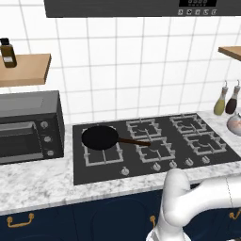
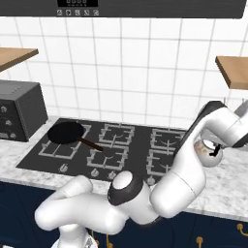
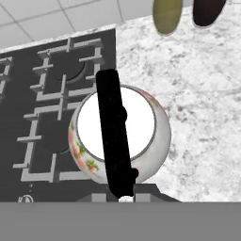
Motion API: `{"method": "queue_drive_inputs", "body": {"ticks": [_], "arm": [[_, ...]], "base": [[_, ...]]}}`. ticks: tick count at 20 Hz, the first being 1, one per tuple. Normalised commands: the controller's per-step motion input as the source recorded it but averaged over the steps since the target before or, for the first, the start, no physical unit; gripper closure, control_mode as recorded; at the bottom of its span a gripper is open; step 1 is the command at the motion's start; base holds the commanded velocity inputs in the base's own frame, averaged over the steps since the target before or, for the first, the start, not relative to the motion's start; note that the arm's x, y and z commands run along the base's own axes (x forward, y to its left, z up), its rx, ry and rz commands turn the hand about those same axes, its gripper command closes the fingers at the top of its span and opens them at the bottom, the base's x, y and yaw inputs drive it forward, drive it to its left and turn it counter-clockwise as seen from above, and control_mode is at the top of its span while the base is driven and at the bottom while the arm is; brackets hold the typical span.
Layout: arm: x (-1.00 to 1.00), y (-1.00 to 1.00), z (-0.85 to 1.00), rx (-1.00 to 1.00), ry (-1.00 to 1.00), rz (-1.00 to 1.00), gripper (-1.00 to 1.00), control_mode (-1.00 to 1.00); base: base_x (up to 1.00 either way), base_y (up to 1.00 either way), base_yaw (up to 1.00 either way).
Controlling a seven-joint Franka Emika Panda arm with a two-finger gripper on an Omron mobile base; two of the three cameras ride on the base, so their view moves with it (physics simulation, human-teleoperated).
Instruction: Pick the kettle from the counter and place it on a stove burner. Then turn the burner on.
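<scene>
Gripper (image 3: 124,190) closed on the black handle of the kettle (image 3: 141,127), which sits on the bench (image 3: 202,117) just beside the stove (image 3: 28,103). Lift straight up, avoiding swing.

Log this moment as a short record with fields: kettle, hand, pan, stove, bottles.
kettle: kettle on the counter, at the stove's right edge
hand: hand directly above, closed on the kettle's black handle
pan: black pan on the left burner
stove: stove, knobs along its front
bottles: two bottles by the wall, behind the kettle
</scene>
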Motion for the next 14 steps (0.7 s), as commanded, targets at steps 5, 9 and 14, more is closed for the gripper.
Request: {"method": "queue_drive_inputs", "body": {"ticks": [5,9,14], "arm": [[0.00,1.00,0.04,-0.06,-0.12,0.00,1.00,-1.00],[0.08,1.00,0.00,-0.18,-0.01,0.00,1.00,-1.00],[0.32,1.00,0.00,-0.26,0.00,0.00,1.00,-1.00]], "base": [[0.00,0.00,0.00],[0.00,0.00,0.00],[0.00,0.00,0.00]]}}
